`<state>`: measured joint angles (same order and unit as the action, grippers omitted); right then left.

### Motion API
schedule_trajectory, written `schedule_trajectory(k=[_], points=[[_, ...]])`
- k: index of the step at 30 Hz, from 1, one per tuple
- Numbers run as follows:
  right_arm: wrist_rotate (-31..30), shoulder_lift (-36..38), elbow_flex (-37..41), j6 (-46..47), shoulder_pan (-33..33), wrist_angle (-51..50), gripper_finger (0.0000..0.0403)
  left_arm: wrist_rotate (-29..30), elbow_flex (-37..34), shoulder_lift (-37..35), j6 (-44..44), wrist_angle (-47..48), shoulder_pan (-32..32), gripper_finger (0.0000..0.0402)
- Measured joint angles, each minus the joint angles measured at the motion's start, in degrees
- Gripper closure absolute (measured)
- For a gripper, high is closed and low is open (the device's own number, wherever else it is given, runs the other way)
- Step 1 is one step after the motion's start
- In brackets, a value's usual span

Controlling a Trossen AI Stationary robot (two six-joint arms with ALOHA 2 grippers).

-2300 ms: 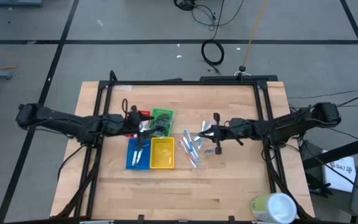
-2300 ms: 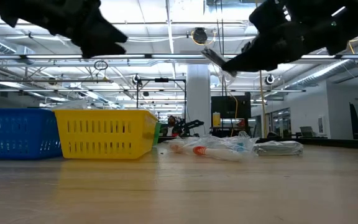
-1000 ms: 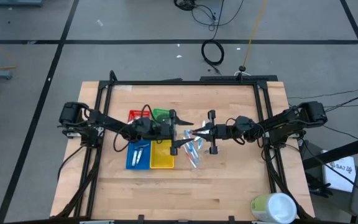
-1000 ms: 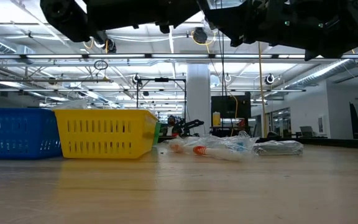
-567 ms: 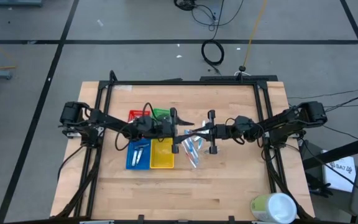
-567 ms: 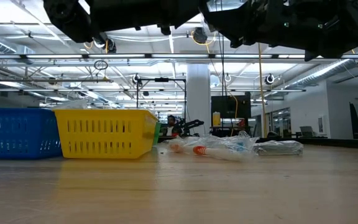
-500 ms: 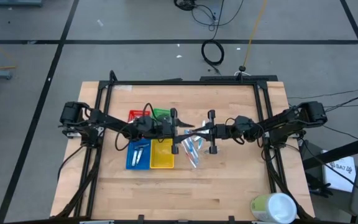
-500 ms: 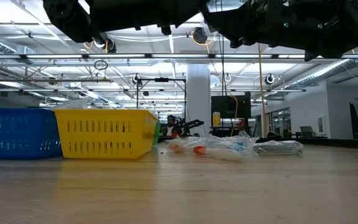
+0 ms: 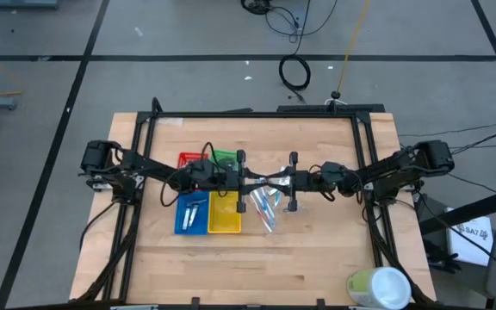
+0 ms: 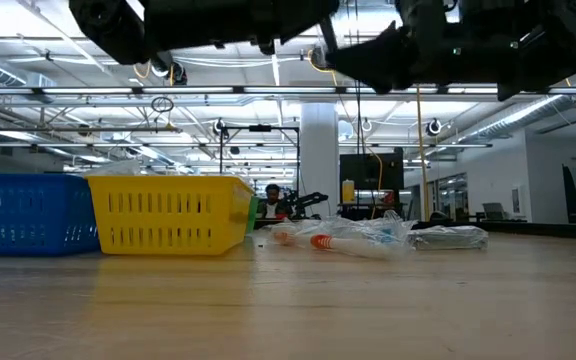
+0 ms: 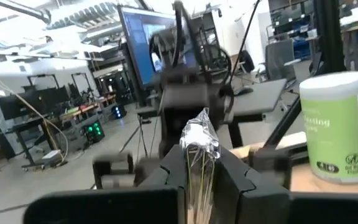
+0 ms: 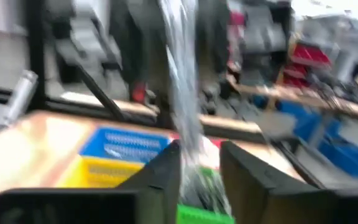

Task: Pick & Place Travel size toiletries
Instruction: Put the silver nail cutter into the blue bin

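Not much to read here tbh. The big pale green and white canister (image 11: 332, 130) has dark lettering on its label, only partly readable. A white box (image 9: 472, 232) at 4 o'clock off the counter has illegible print.

**Colours on the table**

The table (image 9: 317, 250) is pale, warm wood with a fine plank grain, edged by a black frame (image 9: 257, 113). Both arms and their grippers are matt black throughout. Between the jaws of the left gripper (image 11: 199, 177) stands a crinkled silver packet (image 11: 199, 138), shiny and partly clear. Just beneath the two facing grippers lie loose toiletries (image 9: 265, 207): pale blue and silver tubes; in the low view one of them shows an orange-red cap (image 10: 320, 241). Beside the left gripper sit four trays: red (image 9: 189, 160), green (image 9: 224, 158), blue (image 9: 191, 213) and yellow (image 9: 225, 213), the yellow one slotted with vertical openings. Well apart from the jaws stands a pale green and white cylinder (image 9: 377, 287), its label green.
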<state>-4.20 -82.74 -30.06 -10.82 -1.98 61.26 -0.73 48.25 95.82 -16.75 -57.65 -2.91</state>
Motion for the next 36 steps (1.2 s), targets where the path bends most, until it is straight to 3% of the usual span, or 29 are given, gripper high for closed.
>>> schedule_trajectory(k=[4, 7, 12, 18, 25, 31, 36], points=[[-5.78, 3.50, 0.02, 2.42, 0.02, -7.27, 0.0235, 0.20, 0.05, -4.53, 0.13, 8.74, 0.09, 0.0376], [-9.11, 8.54, 0.01, 4.15, 0.02, -15.37, 0.0194, 4.03, 0.05, -9.14, 1.79, 18.62, 0.17, 0.0376], [-16.26, 18.59, 0.02, 6.95, 0.00, -30.64, 0.0160, 7.32, -0.34, -17.08, 7.05, 36.01, 0.13, 0.0376], [-18.68, 28.33, 0.04, 11.06, 0.02, -45.33, 0.0163, 13.16, -8.37, -25.08, 13.40, 39.91, -1.69, 0.0376], [-19.68, 34.11, 0.07, 13.41, 0.01, -54.16, 0.0184, 19.04, -21.07, -34.08, 31.18, 42.92, -5.83, 0.0376], [-24.35, 35.08, 0.27, 13.23, 0.04, -55.82, 0.0196, 18.59, -24.52, -41.50, 47.26, 54.42, -12.09, 0.0376], [-24.50, 35.58, 1.75, 13.20, 0.54, -55.48, 0.0198, 19.66, -24.52, -45.59, 59.66, 64.10, -17.82, 0.0376]])
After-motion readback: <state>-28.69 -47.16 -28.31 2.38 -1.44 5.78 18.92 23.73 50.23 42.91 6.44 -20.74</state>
